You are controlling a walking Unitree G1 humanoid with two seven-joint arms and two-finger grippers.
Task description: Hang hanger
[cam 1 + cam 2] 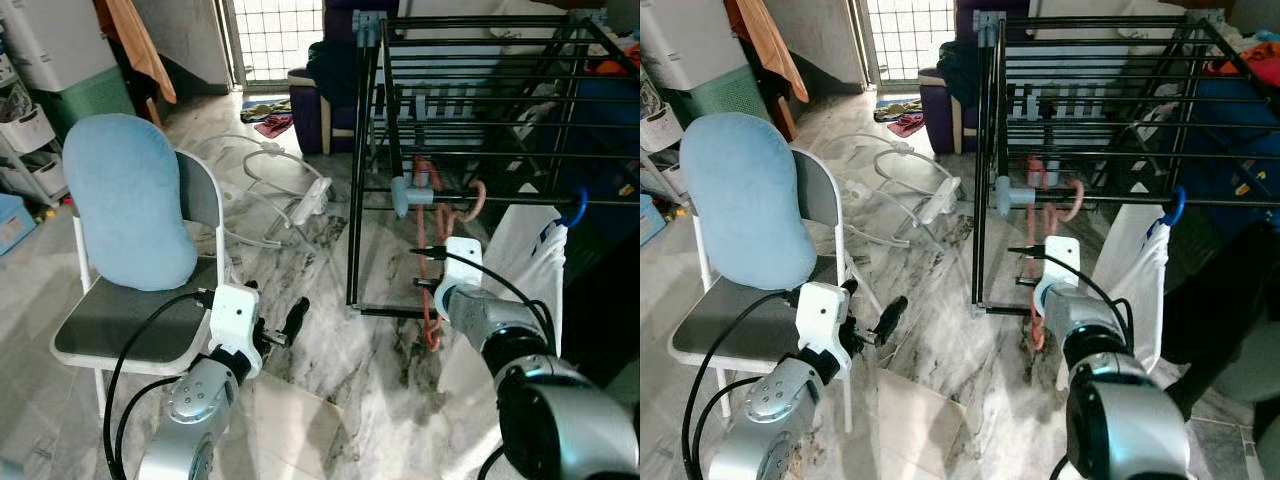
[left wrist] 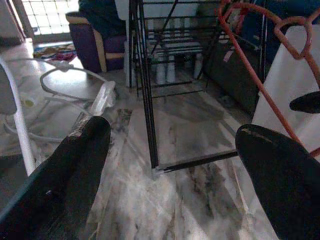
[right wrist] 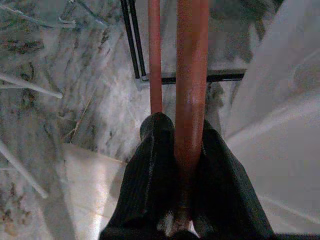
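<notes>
hanger [image 1: 432, 262]: 1, clenched in right claw [image 3: 182, 150] | left claw [image 2: 170, 150]: released | rack [image 1: 480, 100]: 1

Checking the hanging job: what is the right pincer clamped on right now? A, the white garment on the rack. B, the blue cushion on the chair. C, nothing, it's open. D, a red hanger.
D: the right wrist view shows the right pincer closed around a bar of the red hanger, beside the drying rack.
</notes>
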